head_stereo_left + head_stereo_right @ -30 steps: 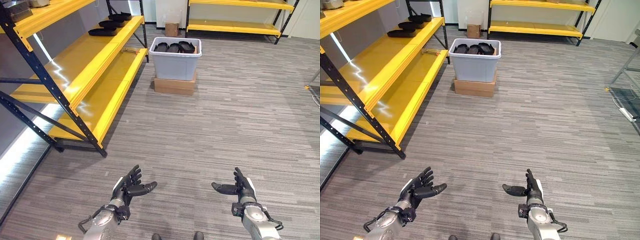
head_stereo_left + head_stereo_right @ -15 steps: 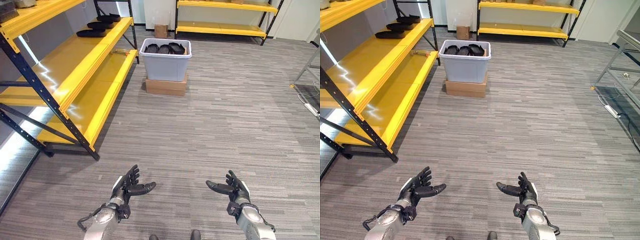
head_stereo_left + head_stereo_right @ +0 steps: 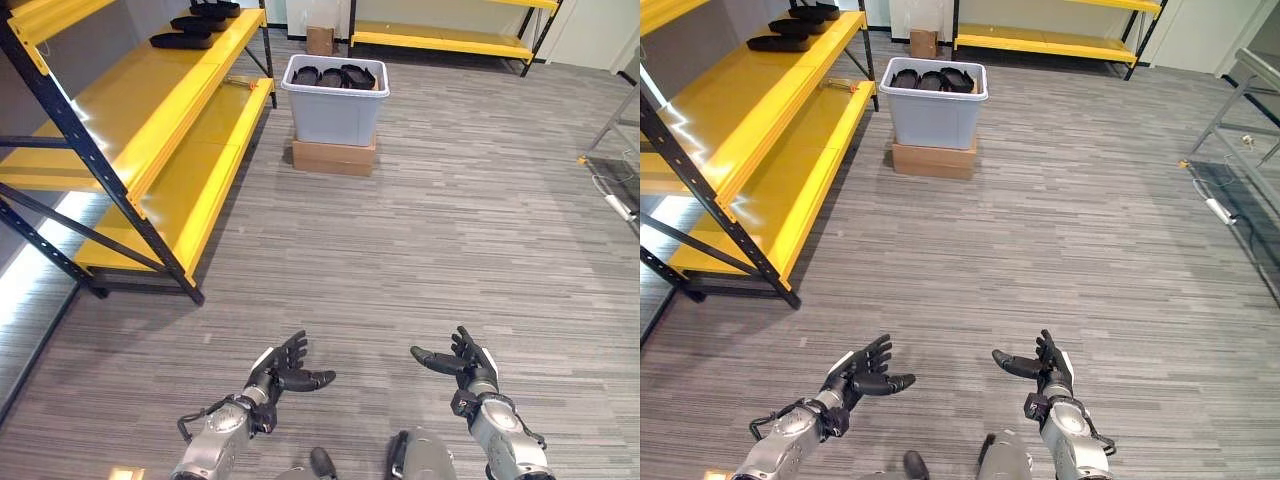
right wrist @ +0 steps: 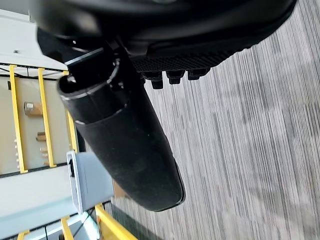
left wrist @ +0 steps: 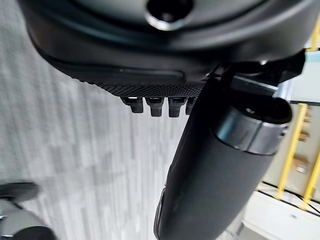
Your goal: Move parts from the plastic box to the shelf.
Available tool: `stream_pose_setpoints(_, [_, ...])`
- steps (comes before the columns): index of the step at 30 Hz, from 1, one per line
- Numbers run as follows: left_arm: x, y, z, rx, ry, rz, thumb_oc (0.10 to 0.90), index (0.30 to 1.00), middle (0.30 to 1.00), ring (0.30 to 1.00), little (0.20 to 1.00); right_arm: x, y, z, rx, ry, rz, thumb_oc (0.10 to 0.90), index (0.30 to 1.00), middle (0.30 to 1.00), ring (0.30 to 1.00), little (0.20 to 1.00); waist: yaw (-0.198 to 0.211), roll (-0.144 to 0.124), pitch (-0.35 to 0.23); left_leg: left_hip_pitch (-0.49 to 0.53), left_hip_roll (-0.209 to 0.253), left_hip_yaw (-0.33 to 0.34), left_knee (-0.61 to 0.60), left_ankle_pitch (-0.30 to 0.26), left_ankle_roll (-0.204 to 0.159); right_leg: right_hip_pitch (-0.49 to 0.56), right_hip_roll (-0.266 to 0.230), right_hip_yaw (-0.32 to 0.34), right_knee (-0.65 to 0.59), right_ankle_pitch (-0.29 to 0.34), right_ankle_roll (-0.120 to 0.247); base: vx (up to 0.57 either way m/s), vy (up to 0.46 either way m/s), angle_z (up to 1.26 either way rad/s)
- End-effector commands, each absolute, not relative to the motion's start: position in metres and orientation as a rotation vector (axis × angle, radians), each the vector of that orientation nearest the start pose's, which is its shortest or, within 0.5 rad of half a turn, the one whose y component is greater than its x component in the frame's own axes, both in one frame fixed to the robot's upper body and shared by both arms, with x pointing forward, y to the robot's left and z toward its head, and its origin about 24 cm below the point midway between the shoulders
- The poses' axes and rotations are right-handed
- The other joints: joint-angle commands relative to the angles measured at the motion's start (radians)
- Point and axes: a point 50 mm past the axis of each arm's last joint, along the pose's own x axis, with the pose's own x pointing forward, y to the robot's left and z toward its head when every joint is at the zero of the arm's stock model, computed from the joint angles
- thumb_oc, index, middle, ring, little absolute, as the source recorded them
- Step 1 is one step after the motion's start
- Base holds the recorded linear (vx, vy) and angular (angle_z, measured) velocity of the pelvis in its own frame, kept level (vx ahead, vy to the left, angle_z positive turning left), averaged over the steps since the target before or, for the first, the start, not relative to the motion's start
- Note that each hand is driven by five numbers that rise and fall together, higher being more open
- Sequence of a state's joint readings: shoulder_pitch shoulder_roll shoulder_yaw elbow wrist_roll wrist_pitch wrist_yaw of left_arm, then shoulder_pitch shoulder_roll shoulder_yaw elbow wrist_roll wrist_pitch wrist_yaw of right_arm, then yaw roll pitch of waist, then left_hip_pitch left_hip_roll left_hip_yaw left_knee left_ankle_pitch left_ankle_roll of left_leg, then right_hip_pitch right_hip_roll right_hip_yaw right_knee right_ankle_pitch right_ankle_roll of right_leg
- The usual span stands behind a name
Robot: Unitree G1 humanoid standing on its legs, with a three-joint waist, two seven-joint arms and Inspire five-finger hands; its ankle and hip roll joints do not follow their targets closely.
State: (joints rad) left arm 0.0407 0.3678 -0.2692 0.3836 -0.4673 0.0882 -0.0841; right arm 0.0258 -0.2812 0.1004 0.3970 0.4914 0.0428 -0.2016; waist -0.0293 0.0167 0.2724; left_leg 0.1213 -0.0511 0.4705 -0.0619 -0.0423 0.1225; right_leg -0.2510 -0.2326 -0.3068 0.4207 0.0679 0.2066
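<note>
Left eye view: landmark is the plastic box, grey, standing on a flat cardboard carton on the carpeted floor, far ahead of both hands.

Left of the box: yellow shelf on a dark blue frame, its long side running toward the robot. A few black parts already lie on the middle tier at the far end, level with the box. A small object lies on the lower tier just left of the box; too small to identify.

In the box: more black parts, several side by side, filling the top. These are the items to be moved.

Near side of the box, well apart from it: left hand low in view, fingers spread and relaxed, thumb out, holding nothing. Right hand beside it, to the right, same posture, fingers apart, empty. Palms face each other. Both wrist views agree: thumbs extended, nothing between thumb and fingers.

Right of the box: bare carpet; a metal frame at the edge.

Judgement: step in hand is the approach to the box for a pick-up; no part is in transit. Next move calls for closing the long gap to the box, then lowering an open hand over one part inside the rim.
</note>
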Motion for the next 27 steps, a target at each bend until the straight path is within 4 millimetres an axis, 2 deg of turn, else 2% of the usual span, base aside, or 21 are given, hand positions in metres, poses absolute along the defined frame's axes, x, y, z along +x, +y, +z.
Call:
stream_pose_setpoints(1, [0.231, 0.193, -0.029, -0.109, 0.402, -0.119, 0.9, 1.0, 1.0, 1.0, 1.0, 0.248, -0.219, -0.015, 0.121, 0.269, -0.254, 0.9, 1.0, 1.0, 1.0, 1.0, -0.02, -0.038, -0.03, 0.102, 0.031, -0.129, -0.004, -0.072, -0.075, 0.097, 0.044, 0.011, -0.256, 0.098, -0.003, 0.24, -0.191, 0.44])
stream_pose_setpoints(2, [0.23, 0.192, -0.029, -0.108, 0.394, -0.109, 0.9, 1.0, 1.0, 1.0, 1.0, 0.248, -0.219, -0.014, 0.122, 0.265, -0.254, 0.9, 1.0, 1.0, 1.0, 1.0, -0.017, -0.045, -0.024, 0.108, 0.033, -0.131, -0.001, -0.081, -0.08, 0.093, 0.029, 0.005, -0.339, 0.127, 0.008, 0.16, -0.12, 0.51])
stream_pose_setpoints(3, [0.23, 0.192, -0.03, -0.107, 0.394, -0.11, 0.9, 1.0, 1.0, 1.0, 1.0, 0.248, -0.219, -0.014, 0.123, 0.266, -0.255, 0.9, 1.0, 1.0, 1.0, 1.0, -0.019, -0.041, -0.024, 0.111, 0.036, -0.135, 0.001, -0.086, -0.08, 0.104, 0.033, 0.002, -0.352, 0.132, 0.011, 0.31, -0.214, 0.48])
stream_pose_setpoints(4, [0.227, 0.192, -0.031, -0.11, 0.384, -0.094, 0.9, 1.0, 1.0, 1.0, 1.0, 0.248, -0.217, -0.015, 0.131, 0.26, -0.254, 0.9, 1.0, 1.0, 1.0, 1.0, -0.015, -0.048, -0.016, 0.122, 0.045, -0.144, 0.008, -0.095, -0.087, 0.093, 0.009, 0.003, -0.463, 0.168, 0.02, 0.31, -0.19, 0.37])
stream_pose_setpoints(6, [0.222, 0.192, -0.033, -0.107, 0.381, -0.101, 0.9, 1.0, 1.0, 1.0, 1.0, 0.246, -0.215, -0.016, 0.134, 0.261, -0.267, 0.9, 1.0, 1.0, 1.0, 1.0, -0.018, -0.052, -0.013, 0.135, 0.05, -0.158, 0.018, -0.113, -0.084, 0.096, -0.001, 0.02, -0.484, 0.184, 0.029, 0.36, -0.224, 0.46])
stream_pose_setpoints(7, [0.221, 0.192, -0.033, -0.108, 0.38, -0.099, 0.9, 1.0, 1.0, 1.0, 1.0, 0.246, -0.216, -0.016, 0.137, 0.262, -0.271, 0.9, 1.0, 1.0, 1.0, 1.0, -0.025, -0.061, -0.012, 0.13, 0.048, -0.156, 0.03, -0.109, -0.082, 0.1, 0.0, 0.031, -0.489, 0.182, 0.02, 0.3, -0.206, 0.59])
stream_pose_setpoints(10, [0.222, 0.187, -0.035, -0.108, 0.386, -0.101, 0.9, 1.0, 1.0, 1.0, 1.0, 0.243, -0.222, -0.018, 0.142, 0.27, -0.294, 0.9, 1.0, 1.0, 1.0, 1.0, -0.042, -0.067, -0.03, 0.116, 0.058, -0.176, 0.072, -0.126, -0.082, 0.116, 0.001, 0.074, -0.471, 0.163, 0.014, 0.34, -0.178, 0.61])
stream_pose_setpoints(13, [0.221, 0.186, -0.036, -0.109, 0.4, -0.094, 0.9, 1.0, 1.0, 1.0, 1.0, 0.245, -0.223, -0.018, 0.133, 0.271, -0.296, 0.9, 1.0, 1.0, 1.0, 1.0, -0.041, -0.058, -0.044, 0.135, 0.083, -0.172, 0.095, -0.159, -0.09, 0.124, 0.007, 0.05, -0.416, 0.127, 0.014, 0.36, -0.153, 0.52])
stream_pose_setpoints(15, [0.218, 0.186, -0.037, -0.113, 0.402, -0.088, 0.9, 1.0, 1.0, 1.0, 1.0, 0.248, -0.222, -0.015, 0.135, 0.257, -0.288, 0.9, 1.0, 1.0, 1.0, 1.0, -0.041, -0.053, -0.057, 0.153, 0.1, -0.165, 0.103, -0.172, -0.099, 0.115, 0.014, 0.032, -0.36, 0.098, -0.007, 0.32, -0.199, 0.05])
stream_pose_setpoints(16, [0.217, 0.186, -0.036, -0.118, 0.397, -0.084, 0.9, 1.0, 1.0, 1.0, 1.0, 0.252, -0.223, -0.01, 0.129, 0.243, -0.283, 0.9, 1.0, 1.0, 1.0, 1.0, -0.043, -0.051, -0.071, 0.155, 0.118, -0.142, 0.109, -0.164, -0.108, 0.101, 0.02, 0.011, -0.33, 0.074, -0.042, 0.36, -0.186, -0.03])
stream_pose_setpoints(17, [0.217, 0.186, -0.036, -0.116, 0.395, -0.083, 0.9, 1.0, 1.0, 1.0, 1.0, 0.252, -0.224, -0.009, 0.13, 0.241, -0.287, 0.9, 1.0, 1.0, 1.0, 1.0, -0.044, -0.039, -0.077, 0.164, 0.131, -0.147, 0.112, -0.182, -0.111, 0.105, 0.03, 0.014, -0.315, 0.05, -0.039, 0.46, -0.243, -0.03])
stream_pose_setpoints(18, [0.216, 0.187, -0.036, -0.119, 0.387, -0.076, 0.9, 1.0, 1.0, 1.0, 1.0, 0.254, -0.225, -0.008, 0.123, 0.234, -0.302, 0.9, 1.0, 1.0, 1.0, 1.0, -0.049, -0.033, -0.085, 0.161, 0.15, -0.136, 0.129, -0.183, -0.12, 0.103, 0.04, 0.015, -0.298, 0.027, -0.057, 0.53, -0.249, -0.11])
stream_pose_setpoints(19, [0.217, 0.188, -0.035, -0.13, 0.373, -0.05, 0.9, 1.0, 1.0, 1.0, 1.0, 0.253, -0.226, -0.007, 0.103, 0.232, -0.338, 0.9, 1.0, 1.0, 1.0, 1.0, -0.058, -0.029, -0.095, 0.145, 0.181, -0.122, 0.171, -0.155, -0.141, 0.11, 0.057, 0.022, -0.291, 0.003, -0.082, 0.47, -0.288, -0.03])
stream_pose_setpoints(20, [0.218, 0.187, -0.035, -0.135, 0.361, -0.045, 0.9, 1.0, 1.0, 1.0, 1.0, 0.253, -0.228, -0.006, 0.095, 0.231, -0.351, 0.9, 1.0, 1.0, 1.0, 1.0, -0.061, -0.027, -0.099, 0.14, 0.191, -0.119, 0.185, -0.14, -0.149, 0.112, 0.064, 0.024, -0.292, -0.003, -0.09, 0.43, -0.288, -0.04])
stream_pose_setpoints(23, [0.227, 0.182, -0.022, -0.17, 0.27, -0.047, 0.9, 1.0, 1.0, 1.0, 1.0, 0.254, -0.235, 0.005, 0.002, 0.164, -0.381, 0.9, 1.0, 1.0, 1.0, 1.0, -0.075, -0.014, -0.115, 0.108, 0.241, -0.11, 0.269, -0.032, -0.195, 0.135, 0.104, 0.027, -0.311, -0.038, -0.137, 0.33, -0.238, -0.19])
stream_pose_setpoints(25, [0.233, 0.179, -0.016, -0.233, 0.249, -0.018, 0.9, 1.0, 1.0, 1.0, 1.0, 0.255, -0.241, 0.015, 0.003, 0.12, -0.408, 0.9, 1.0, 1.0, 1.0, 1.0, -0.086, -0.002, -0.128, 0.076, 0.255, -0.109, 0.372, 0.034, -0.226, 0.16, 0.143, 0.021, -0.32, -0.087, -0.182, 0.4, -0.305, -0.53])
stream_pose_setpoints(27, [0.237, 0.176, -0.012, -0.233, 0.225, -0.025, 0.9, 1.0, 1.0, 1.0, 1.0, 0.255, -0.242, 0.016, 0.033, 0.119, -0.431, 0.9, 1.0, 1.0, 1.0, 1.0, -0.092, -0.002, -0.135, 0.071, 0.264, -0.101, 0.421, 0.059, -0.238, 0.169, 0.163, 0.016, -0.319, -0.109, -0.203, 0.24, -0.22, -0.21])
